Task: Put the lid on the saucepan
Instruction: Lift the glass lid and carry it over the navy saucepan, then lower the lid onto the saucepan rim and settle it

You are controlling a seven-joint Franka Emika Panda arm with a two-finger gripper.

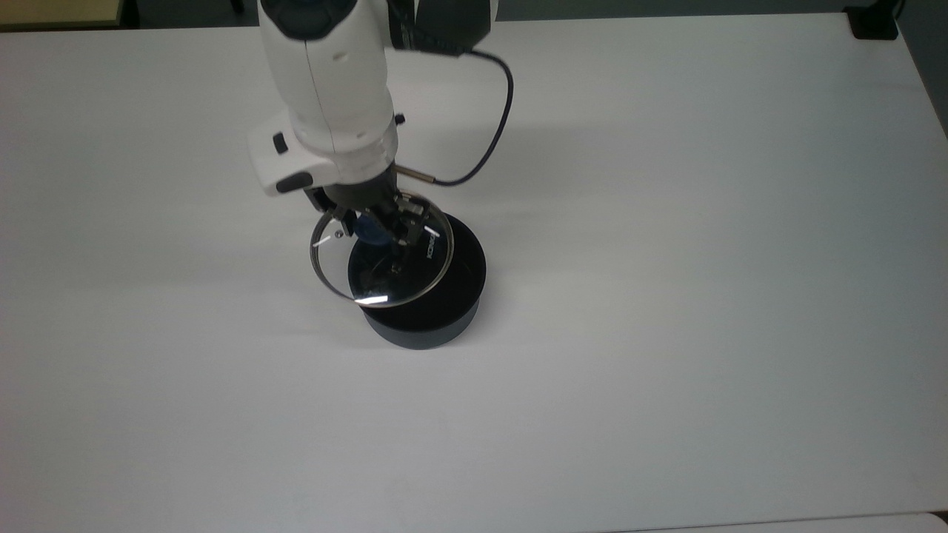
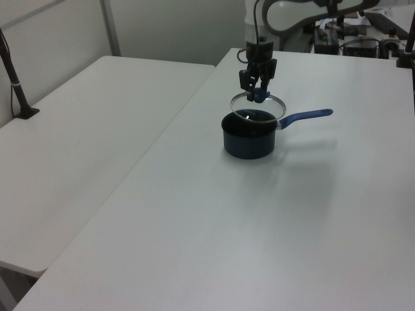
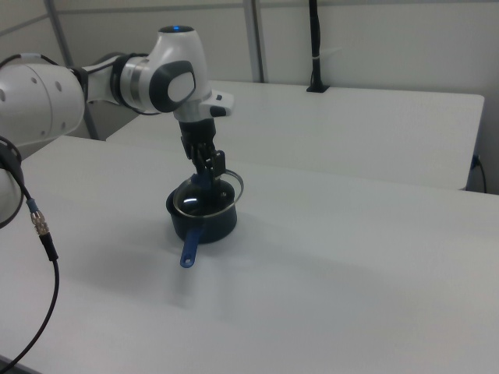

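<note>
Glass lid [image 1: 381, 259] above black saucepan [image 1: 437, 314]

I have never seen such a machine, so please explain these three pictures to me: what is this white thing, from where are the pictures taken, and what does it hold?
The white thing is a robot arm. At its end is a gripper, a two-finger clamp. The three pictures show one moment from three cameras: the top view looks down on the table, and the left view and right view look from the sides.

On the white table stands a small black saucepan with a long blue handle. The gripper is shut on the blue knob of a round glass lid. In the left view and right view the lid hangs in the air just above the saucepan, so it is not yet placed. It seems a little tilted and not fully centred over the pan.
</note>
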